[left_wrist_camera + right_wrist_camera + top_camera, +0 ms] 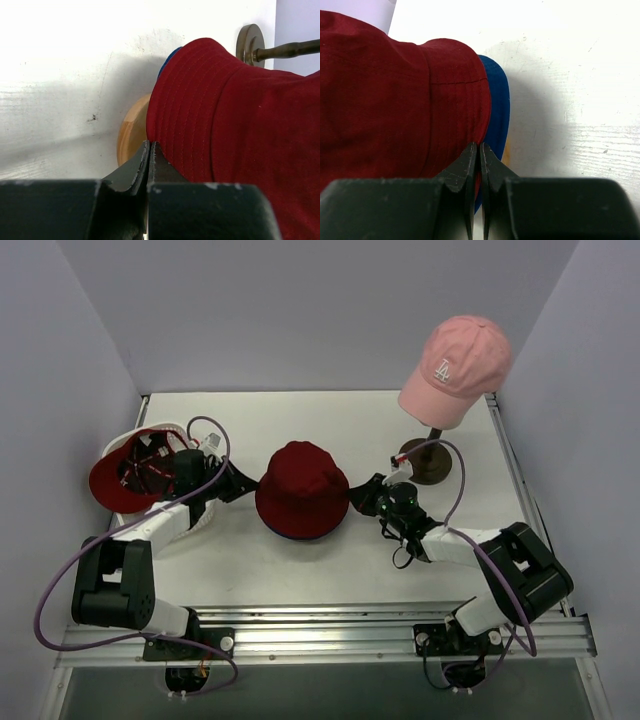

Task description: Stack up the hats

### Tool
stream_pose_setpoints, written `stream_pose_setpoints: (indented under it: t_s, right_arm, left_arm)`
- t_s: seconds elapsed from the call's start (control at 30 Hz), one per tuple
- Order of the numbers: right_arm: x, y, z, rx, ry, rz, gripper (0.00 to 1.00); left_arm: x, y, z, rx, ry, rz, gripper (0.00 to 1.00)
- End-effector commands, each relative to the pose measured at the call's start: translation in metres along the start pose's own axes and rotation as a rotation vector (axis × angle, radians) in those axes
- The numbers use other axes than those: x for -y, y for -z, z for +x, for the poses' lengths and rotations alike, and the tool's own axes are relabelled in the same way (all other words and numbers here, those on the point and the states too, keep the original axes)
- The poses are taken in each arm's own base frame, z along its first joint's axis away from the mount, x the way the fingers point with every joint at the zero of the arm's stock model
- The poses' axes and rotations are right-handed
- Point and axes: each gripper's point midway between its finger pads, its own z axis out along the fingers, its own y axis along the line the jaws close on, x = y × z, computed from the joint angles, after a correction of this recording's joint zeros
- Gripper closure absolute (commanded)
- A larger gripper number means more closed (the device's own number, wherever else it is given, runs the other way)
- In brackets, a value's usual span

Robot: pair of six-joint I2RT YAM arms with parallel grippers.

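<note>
A dark red bucket hat (pixel 300 490) sits mid-table over a blue bucket hat, whose brim shows in the right wrist view (pixel 499 100) and peeks out in the left wrist view (pixel 170 55). My left gripper (pixel 245 485) is shut on the dark red hat's left brim (pixel 150 145). My right gripper (pixel 360 498) is shut on its right brim (pixel 479 146), with red fabric between the fingers. A pink LA cap (pixel 455 358) sits on a stand at the back right. A red cap (pixel 135 472) lies upside down at the left.
The red cap lies in a white basket (pixel 118 443) at the left edge. A round wooden stand (pixel 131 132) shows under the stacked bucket hats. The pink cap's stand has a dark round base (pixel 425 462) close behind my right gripper. Grey walls enclose the table.
</note>
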Motion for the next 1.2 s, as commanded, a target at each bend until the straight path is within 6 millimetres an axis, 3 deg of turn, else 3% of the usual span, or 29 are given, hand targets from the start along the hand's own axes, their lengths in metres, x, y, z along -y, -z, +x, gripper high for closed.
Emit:
stream_pose_setpoints:
  t_s: [0.0,0.27,0.37,0.4,0.5,0.63,0.7,0.87,1.07,1.17]
  right_arm:
    - [0.025,0.002,0.011,-0.007,0.009,0.090,1.00]
    - [0.018,0.007,0.012,0.010,0.016,0.078,1.00]
    - [0.011,0.013,0.009,0.021,0.020,0.069,1.00]
    - [0.009,0.015,0.008,0.027,0.024,0.067,1.00]
    - [0.004,0.019,0.002,0.057,0.031,0.071,1.00]
    - [-0.004,0.023,0.002,0.073,0.031,0.060,1.00]
    - [-0.005,0.024,0.003,0.078,0.030,0.058,1.00]
    - [-0.010,0.022,0.010,0.080,0.037,0.061,1.00]
    - [-0.017,0.021,0.010,0.100,0.020,0.052,1.00]
    - [-0.019,0.020,0.012,0.098,0.015,0.049,1.00]
  left_arm:
    - [-0.017,-0.003,-0.008,0.028,-0.049,-0.114,0.98]
    - [-0.016,-0.004,-0.011,0.036,-0.085,-0.162,0.98]
    - [0.007,0.013,-0.027,0.098,-0.111,-0.128,0.98]
    - [0.005,0.018,-0.023,0.087,-0.103,-0.144,0.97]
    - [0.010,0.036,-0.028,0.137,-0.110,-0.167,0.80]
    - [-0.001,0.049,-0.017,0.158,-0.097,-0.199,0.60]
    - [0.003,0.055,-0.013,0.172,-0.089,-0.177,0.55]
    - [0.024,0.060,0.010,0.158,-0.099,-0.046,0.52]
    - [0.055,0.053,0.042,0.111,-0.137,0.083,0.46]
    - [0.059,0.050,0.051,0.105,-0.125,0.103,0.42]
